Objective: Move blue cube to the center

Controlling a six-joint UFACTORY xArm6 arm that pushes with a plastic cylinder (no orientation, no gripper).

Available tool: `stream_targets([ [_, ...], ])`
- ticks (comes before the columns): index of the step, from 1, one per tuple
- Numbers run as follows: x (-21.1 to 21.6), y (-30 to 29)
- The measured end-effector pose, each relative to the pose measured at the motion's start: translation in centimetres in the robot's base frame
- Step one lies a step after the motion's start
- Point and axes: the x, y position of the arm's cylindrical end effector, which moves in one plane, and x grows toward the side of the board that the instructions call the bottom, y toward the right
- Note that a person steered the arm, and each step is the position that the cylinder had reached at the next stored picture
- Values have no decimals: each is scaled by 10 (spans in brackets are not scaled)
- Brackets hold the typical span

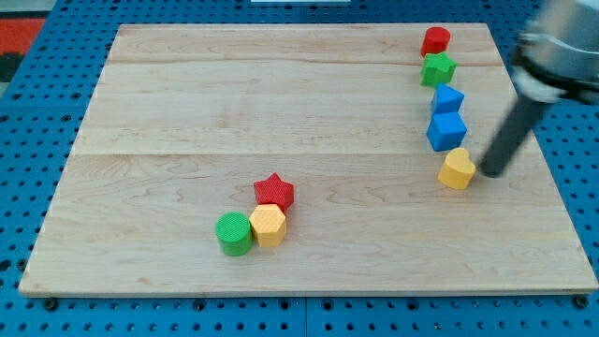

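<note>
Near the bench (pixel 140 112) bottom: green cylinder (pixel 234 233), yellow hexagon block (pixel 269 226), red star (pixel 274 191). On the view's right, top to bottom: red block (pixel 435 40), green star (pixel 437 68), small blue block (pixel 447 98), blue cube (pixel 446 131), yellow heart (pixel 457 169). My tip (pixel 489 172) just right of the heart. No pincer here, only a leaning rod. Still lining up, probably. Next: get behind the cube on its right, push left toward the middle.
</note>
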Motion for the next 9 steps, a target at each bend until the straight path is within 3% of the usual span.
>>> stream_targets([
  [1, -2, -152],
  [2, -4, -213],
  [3, -14, -129],
  [4, -4, 5],
  [5, -20, 107],
  [6, -41, 163],
  [7, -50, 94],
  [9, -64, -169],
])
